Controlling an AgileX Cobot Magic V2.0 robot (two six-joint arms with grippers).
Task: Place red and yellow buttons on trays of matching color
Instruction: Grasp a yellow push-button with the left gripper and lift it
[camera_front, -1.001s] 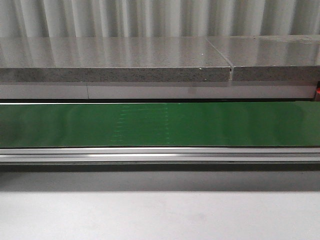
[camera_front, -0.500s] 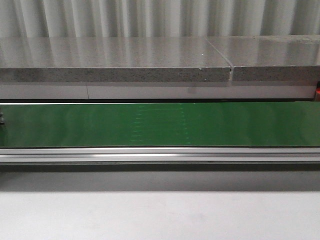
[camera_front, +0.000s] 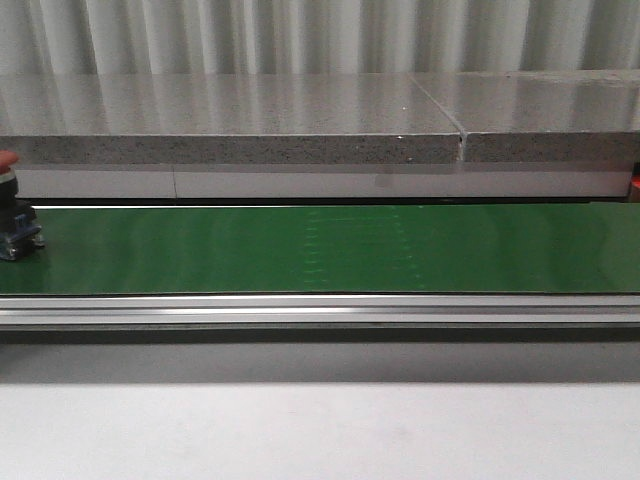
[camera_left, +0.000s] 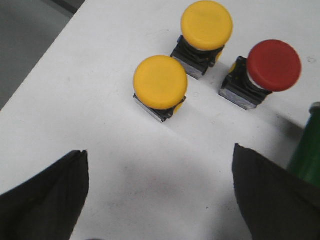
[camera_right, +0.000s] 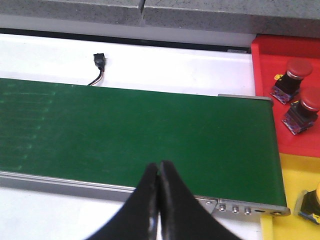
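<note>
A red button (camera_front: 14, 228) on a dark base stands on the green belt (camera_front: 320, 248) at the far left edge of the front view, partly cut off. In the left wrist view my left gripper (camera_left: 159, 150) is open over the white table, empty. Beyond it stand two yellow buttons (camera_left: 160, 82) (camera_left: 206, 25) and a red button (camera_left: 274, 65). My right gripper (camera_right: 159, 165) is shut with nothing in it, above the belt's (camera_right: 125, 125) near rail. The red tray (camera_right: 265, 100) holds two red buttons (camera_right: 290, 75) (camera_right: 305, 110). The yellow tray (camera_right: 287, 185) holds one yellow button (camera_right: 312, 202).
A grey stone ledge (camera_front: 230, 120) runs behind the belt, and an aluminium rail (camera_front: 320, 308) runs along its front. A small black connector on a cable (camera_right: 100, 62) lies on the white surface beyond the belt. The belt's end (camera_left: 307, 150) shows beside the loose buttons.
A red button has come into the front view at the belt's left end. Faint marks on the belt have drifted to the right.
</note>
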